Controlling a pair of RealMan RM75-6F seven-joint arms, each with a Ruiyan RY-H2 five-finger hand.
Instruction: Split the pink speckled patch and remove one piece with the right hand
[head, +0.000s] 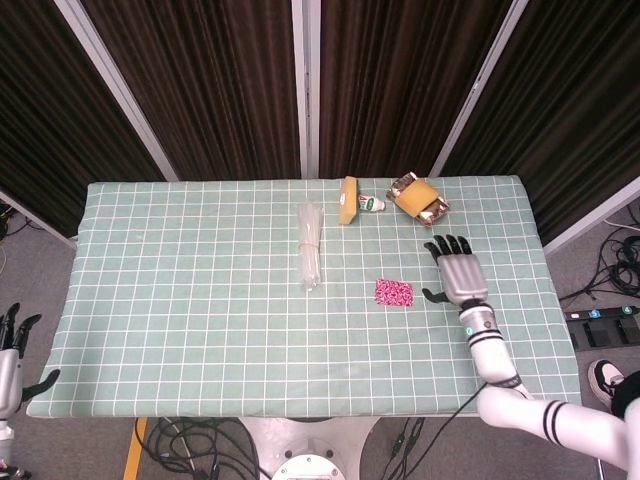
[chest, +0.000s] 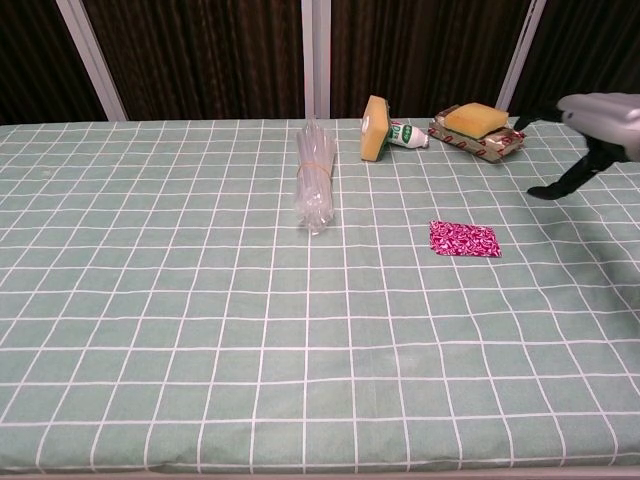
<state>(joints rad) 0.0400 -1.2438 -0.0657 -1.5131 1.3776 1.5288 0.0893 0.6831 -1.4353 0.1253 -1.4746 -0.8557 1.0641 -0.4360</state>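
The pink speckled patch (head: 393, 293) (chest: 463, 239) lies flat on the green checked tablecloth, right of centre, as one rectangle with nothing touching it. My right hand (head: 459, 272) (chest: 598, 125) hovers to the right of the patch, raised off the cloth, fingers spread and empty. My left hand (head: 10, 352) hangs beside the table's front left corner, fingers apart, holding nothing.
A clear plastic bundle (head: 310, 245) (chest: 315, 188) lies mid-table. At the back stand a yellow sponge (head: 348, 200) (chest: 375, 129), a small white tube (head: 373, 204) (chest: 409, 135) and a wrapped pack with a sponge on top (head: 419, 198) (chest: 478, 129).
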